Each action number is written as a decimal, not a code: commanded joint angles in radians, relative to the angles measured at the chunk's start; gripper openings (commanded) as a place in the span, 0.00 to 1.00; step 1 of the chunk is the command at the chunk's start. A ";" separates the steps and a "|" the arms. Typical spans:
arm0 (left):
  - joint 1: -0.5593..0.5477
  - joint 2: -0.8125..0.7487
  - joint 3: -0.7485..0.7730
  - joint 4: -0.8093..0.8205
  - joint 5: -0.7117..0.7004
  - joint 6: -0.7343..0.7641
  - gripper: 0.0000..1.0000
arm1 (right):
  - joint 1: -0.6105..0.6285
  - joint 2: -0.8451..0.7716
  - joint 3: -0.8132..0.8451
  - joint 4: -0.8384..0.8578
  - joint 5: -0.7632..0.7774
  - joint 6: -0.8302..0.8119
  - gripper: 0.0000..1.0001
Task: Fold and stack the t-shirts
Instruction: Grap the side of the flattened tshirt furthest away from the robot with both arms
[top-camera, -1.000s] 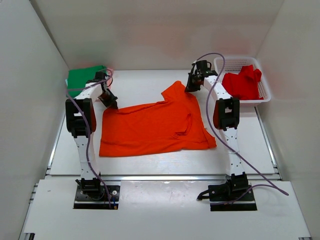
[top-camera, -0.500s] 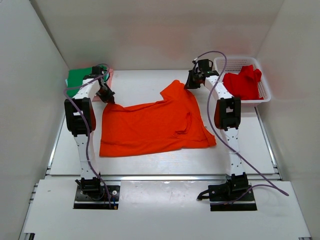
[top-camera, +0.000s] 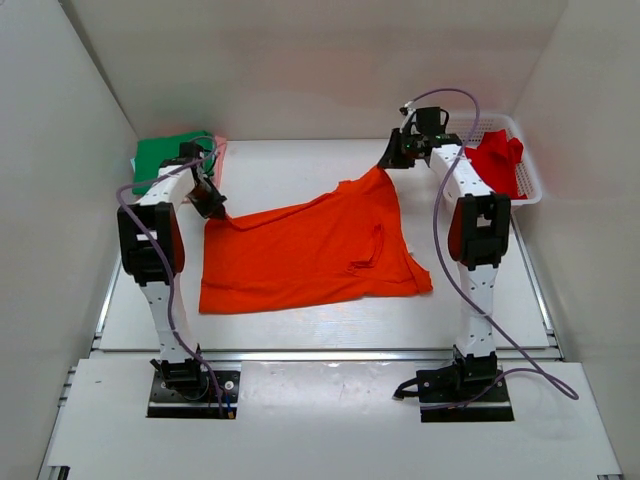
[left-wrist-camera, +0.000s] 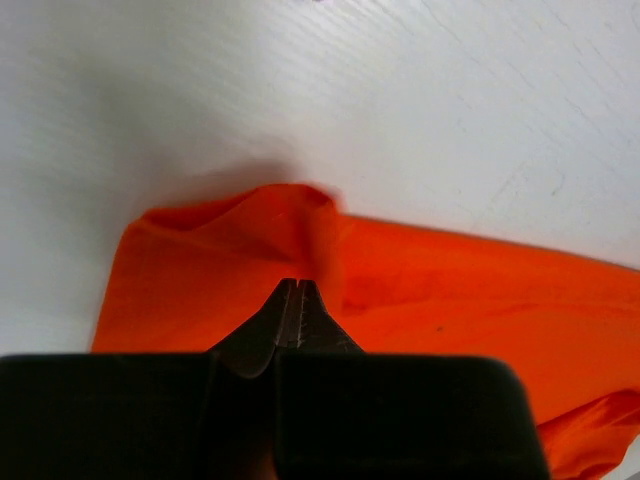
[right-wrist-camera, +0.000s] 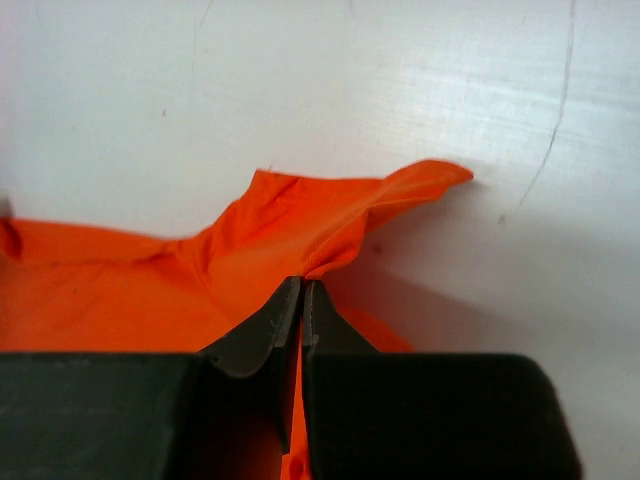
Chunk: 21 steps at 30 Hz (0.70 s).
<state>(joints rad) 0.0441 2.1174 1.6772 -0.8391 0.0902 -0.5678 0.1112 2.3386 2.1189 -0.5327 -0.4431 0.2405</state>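
Observation:
The bright orange t-shirt (top-camera: 310, 252) lies spread on the white table, its far edge lifted and stretched between both grippers. My left gripper (top-camera: 210, 200) is shut on its far left corner; the left wrist view shows the jaws closed on a raised orange fold (left-wrist-camera: 300, 240). My right gripper (top-camera: 392, 160) is shut on the shirt's far right corner, pinched cloth showing in the right wrist view (right-wrist-camera: 330, 250). A deeper red t-shirt (top-camera: 495, 165) lies in the basket. A green t-shirt (top-camera: 165, 152) lies folded at the far left, a pink edge (top-camera: 220, 148) beside it.
The white mesh basket (top-camera: 528, 190) stands at the far right against the wall. White walls close in the table on the left, back and right. The arm bases are bolted at the near edge.
My right gripper has moved right and back, pulling the shirt's far right corner taut toward the basket. My left gripper has shifted slightly left with its corner. The far edge is now stretched straighter.

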 joint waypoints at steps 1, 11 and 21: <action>0.010 -0.118 -0.014 -0.009 -0.012 0.040 0.00 | -0.016 -0.140 -0.115 0.046 -0.034 -0.023 0.00; 0.022 -0.269 -0.220 0.014 -0.009 0.082 0.00 | -0.022 -0.375 -0.542 0.151 -0.088 -0.066 0.00; 0.030 -0.194 -0.163 0.129 -0.023 0.019 0.32 | 0.015 -0.404 -0.626 0.169 -0.101 -0.079 0.00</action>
<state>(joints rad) 0.0746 1.9007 1.4342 -0.7879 0.0834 -0.5179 0.1162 1.9804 1.4937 -0.4156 -0.5247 0.1829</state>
